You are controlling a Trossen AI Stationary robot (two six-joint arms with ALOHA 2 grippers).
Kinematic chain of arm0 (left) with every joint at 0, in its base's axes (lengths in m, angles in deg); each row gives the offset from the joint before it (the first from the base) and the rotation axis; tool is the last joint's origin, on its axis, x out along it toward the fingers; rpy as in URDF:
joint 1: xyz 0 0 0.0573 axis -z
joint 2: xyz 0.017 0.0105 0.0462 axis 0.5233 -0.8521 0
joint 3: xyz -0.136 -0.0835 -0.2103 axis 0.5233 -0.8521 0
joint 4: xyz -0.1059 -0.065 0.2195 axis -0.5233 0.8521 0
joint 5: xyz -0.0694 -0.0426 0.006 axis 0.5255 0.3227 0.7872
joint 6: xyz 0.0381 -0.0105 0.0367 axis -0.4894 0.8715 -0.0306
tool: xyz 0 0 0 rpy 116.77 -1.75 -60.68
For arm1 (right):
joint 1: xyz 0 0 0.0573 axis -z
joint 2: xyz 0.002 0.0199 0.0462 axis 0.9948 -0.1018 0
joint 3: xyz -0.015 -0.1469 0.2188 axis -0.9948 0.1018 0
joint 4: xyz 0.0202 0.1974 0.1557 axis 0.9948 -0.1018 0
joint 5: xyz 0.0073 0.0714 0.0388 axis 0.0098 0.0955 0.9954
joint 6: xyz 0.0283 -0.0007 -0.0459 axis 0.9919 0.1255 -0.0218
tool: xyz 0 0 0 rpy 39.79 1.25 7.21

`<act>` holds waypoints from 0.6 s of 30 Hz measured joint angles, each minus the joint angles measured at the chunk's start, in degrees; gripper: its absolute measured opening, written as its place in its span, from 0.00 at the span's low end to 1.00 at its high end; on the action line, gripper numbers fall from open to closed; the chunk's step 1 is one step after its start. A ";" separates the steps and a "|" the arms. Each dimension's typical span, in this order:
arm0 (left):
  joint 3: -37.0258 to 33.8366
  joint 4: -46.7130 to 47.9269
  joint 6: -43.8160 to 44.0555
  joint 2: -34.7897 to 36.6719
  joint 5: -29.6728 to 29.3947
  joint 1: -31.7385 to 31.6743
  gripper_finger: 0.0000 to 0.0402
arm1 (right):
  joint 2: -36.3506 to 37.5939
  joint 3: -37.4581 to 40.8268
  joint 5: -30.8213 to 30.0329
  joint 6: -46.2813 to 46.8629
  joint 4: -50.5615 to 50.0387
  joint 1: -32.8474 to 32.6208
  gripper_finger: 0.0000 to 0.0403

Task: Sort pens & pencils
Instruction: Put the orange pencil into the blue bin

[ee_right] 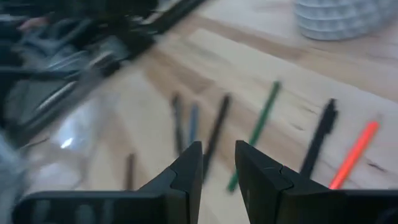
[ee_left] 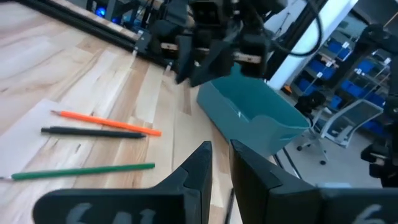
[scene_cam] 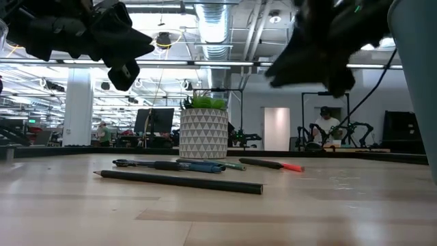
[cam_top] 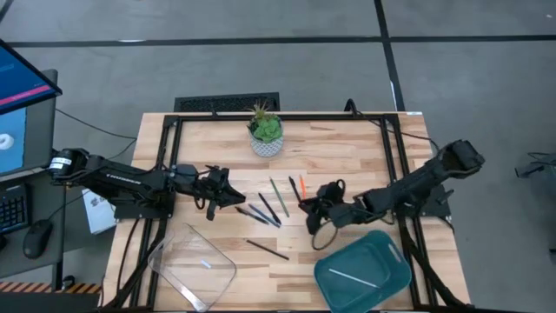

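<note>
Nowhere any legible writing on the pens and pencils; left gripper and right gripper both narrowly parted, empty.

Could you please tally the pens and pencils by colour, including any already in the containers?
Orange stick: 1
Green stick: 1
White stick: 1, in the teal bin
Dark sticks, black or blue: 5
Total: 8
</note>
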 joint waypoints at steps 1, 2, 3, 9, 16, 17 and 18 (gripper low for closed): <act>0.00 0.03 0.00 0.00 -0.20 0.00 0.11 | -1.54 -0.02 -1.04 0.97 0.45 0.66 0.29; 0.00 -0.04 0.00 0.00 -0.57 0.00 0.11 | -2.92 -0.02 -2.17 2.03 0.36 1.23 0.29; 0.00 -0.04 0.00 0.00 -0.84 0.00 0.11 | -4.35 -0.02 -3.10 3.30 0.47 1.84 0.29; 0.00 -0.21 0.00 0.00 -2.03 0.00 0.11 | -8.69 0.00 -3.72 8.00 0.26 5.17 0.29; 0.00 1.25 0.45 0.00 -2.01 0.00 0.11 | -8.01 -0.30 -3.70 11.07 -3.19 6.84 0.29; 0.00 1.56 0.80 0.00 -2.01 0.00 0.11 | -8.01 -0.49 -3.67 11.59 -4.63 6.82 0.29; 0.00 1.71 1.03 0.00 -2.01 0.00 0.11 | -8.01 -0.66 -3.64 12.25 -6.29 6.74 0.29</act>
